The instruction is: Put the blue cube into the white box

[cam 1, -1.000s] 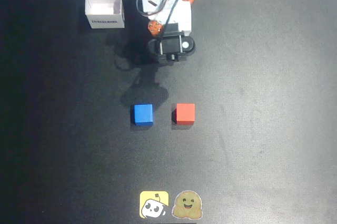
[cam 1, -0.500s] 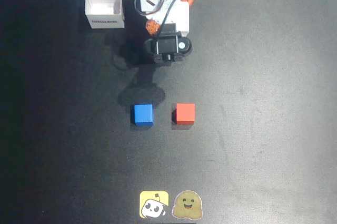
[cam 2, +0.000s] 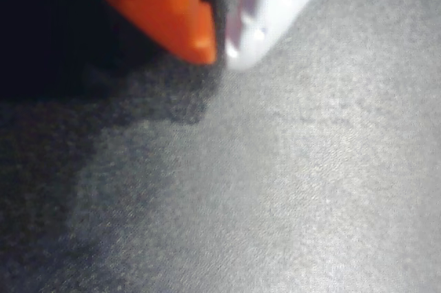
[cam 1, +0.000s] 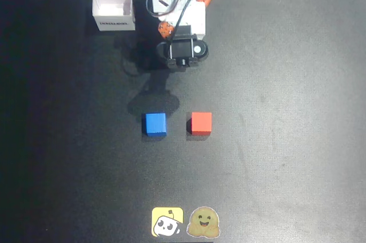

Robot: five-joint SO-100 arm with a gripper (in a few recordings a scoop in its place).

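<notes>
In the wrist view the gripper (cam 2: 220,48) has its orange and white fingertips nearly touching, with nothing between them, above bare dark table (cam 1: 286,111). In the overhead view the blue cube (cam 1: 155,124) sits mid-table, left of the red cube (cam 1: 201,123), well apart from the white box (cam 1: 114,8) at far left.

Box print (cam 1: 113,24) too small, illegible

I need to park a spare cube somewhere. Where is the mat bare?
Bare: right of the red cube and left of the blue cube. Crowded: the top, around the white box and the gripper.
</notes>
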